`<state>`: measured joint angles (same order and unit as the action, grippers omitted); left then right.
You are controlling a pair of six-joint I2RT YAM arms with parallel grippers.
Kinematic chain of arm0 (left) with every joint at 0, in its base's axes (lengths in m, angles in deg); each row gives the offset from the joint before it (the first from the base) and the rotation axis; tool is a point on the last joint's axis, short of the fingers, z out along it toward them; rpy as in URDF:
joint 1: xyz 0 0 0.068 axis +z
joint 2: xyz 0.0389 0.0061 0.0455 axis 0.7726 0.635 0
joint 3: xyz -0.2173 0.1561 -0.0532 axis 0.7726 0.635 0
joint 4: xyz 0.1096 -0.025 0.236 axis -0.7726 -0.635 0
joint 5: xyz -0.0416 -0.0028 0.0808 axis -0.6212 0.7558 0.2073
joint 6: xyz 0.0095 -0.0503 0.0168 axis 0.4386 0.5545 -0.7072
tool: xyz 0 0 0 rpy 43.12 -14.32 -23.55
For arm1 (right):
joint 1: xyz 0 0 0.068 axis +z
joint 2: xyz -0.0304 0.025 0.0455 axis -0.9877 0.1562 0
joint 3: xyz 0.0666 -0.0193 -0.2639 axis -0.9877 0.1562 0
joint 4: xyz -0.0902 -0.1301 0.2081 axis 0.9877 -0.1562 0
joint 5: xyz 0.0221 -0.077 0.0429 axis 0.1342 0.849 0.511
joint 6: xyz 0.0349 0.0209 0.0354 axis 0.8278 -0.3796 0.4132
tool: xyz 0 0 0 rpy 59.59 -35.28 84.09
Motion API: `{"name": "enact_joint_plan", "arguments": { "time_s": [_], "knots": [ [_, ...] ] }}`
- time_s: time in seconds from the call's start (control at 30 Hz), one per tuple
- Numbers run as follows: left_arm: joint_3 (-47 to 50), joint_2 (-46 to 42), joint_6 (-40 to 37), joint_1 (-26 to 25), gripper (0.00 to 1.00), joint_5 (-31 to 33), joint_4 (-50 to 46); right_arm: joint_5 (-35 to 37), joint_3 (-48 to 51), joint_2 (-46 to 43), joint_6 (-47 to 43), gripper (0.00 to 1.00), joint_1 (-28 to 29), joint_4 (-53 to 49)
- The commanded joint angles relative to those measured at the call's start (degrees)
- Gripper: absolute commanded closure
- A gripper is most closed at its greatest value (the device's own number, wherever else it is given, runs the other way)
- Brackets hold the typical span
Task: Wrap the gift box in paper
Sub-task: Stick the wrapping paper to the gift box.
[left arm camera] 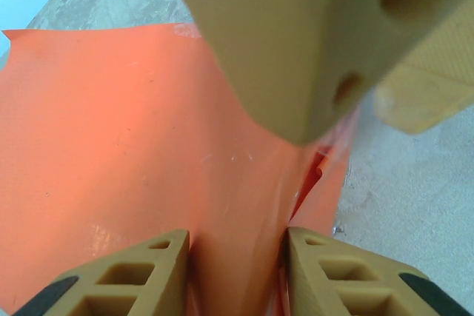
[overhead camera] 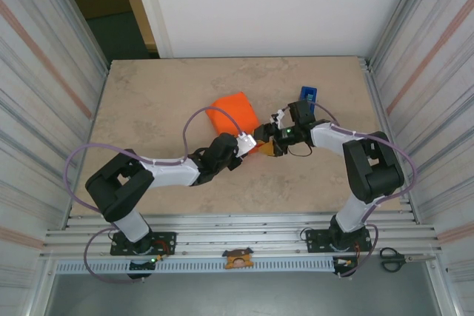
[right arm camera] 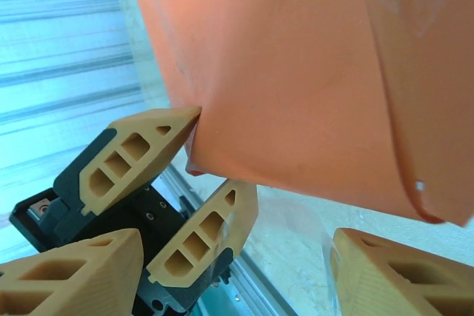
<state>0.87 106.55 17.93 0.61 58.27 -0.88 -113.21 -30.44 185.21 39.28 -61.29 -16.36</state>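
Left hand [overhead camera: 246, 143], right hand [overhead camera: 266, 145], one paper [overhead camera: 233, 112], one blue dispenser [overhead camera: 306, 95].

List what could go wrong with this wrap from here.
1. The right gripper is open, so the paper is pinched by the left gripper alone, near one corner. The fold may spring loose or slip out.
2. The two grippers work very close together and might collide.

This looks like a robot test cell in a lab. A beige stone-look worktop [overhead camera: 148, 101] is fenced by ribbed side panels [overhead camera: 44, 72] and a white back board [overhead camera: 274, 5]. The left arm [overhead camera: 170, 172] and right arm [overhead camera: 370, 168] are bolted to aluminium rails [overhead camera: 237, 238], and scissors [overhead camera: 392, 259] lie there too.
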Motion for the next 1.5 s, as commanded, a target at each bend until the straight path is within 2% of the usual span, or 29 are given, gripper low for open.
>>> {"name": "enact_joint_plan", "arguments": {
  "time_s": [0.0, 0.13, 0.43, 0.53, 0.7, 0.83, 1.03, 1.27, 1.4, 1.47],
  "knots": [
    [2.34, 3.35, 2.1, 0.38, 0.64, -1.34, -10.53, 0.2, 0.27, -2.17, -1.28, 0.3, -0.49, -1.19],
    [2.34, 3.15, 2.1, 0.32, 0.64, -1.32, -10.57, 0.57, 0.89, -2.9, -1.59, 0.28, -0.81, -1.34],
    [2.33, 3.28, 2.02, 0.39, 0.64, -0.95, -10.49, -3.43, 3.86, -4.44, 3.54, 0.41, 0.05, 5.67],
    [2.34, 3.39, 2.1, 0.32, 0.64, -1.18, -10.4, -4.51, 5.06, -6.28, 5.7, 0.52, -0.02, 7.46],
    [2.44, 3.54, 2.1, 0.41, 0.64, -0.94, -10.05, -3.89, 5.0, -7.93, 6.02, 0.78, -0.04, 6.22],
    [2.27, 3.55, 2.43, 0.4, 0.64, -0.95, -10.27, -3.54, 4.23, -6.38, 6.46, 0.89, 0.65, 6.27],
    [2.35, 3.34, 2.57, 0.41, 0.64, -1.12, -10.21, -5.19, 3.86, -4.38, 6.71, 1.0, 1.37, 10.13],
    [2.35, 3.5, 2.81, 0.41, 0.64, -1.3, -10.14, -8.43, 4.23, -1.12, 8.03, 1.0, 1.79, 18.27],
    [2.35, 3.55, 2.9, 0.38, 0.64, -1.3, -10.35, -8.21, 4.15, 1.29, 4.97, 1.0, 1.58, 14.27],
    [2.33, 3.37, 2.94, 0.38, 0.64, -1.14, -10.55, -7.95, 6.1, 1.85, 5.38, 1.0, 1.03, 15.85]
  ]
}}
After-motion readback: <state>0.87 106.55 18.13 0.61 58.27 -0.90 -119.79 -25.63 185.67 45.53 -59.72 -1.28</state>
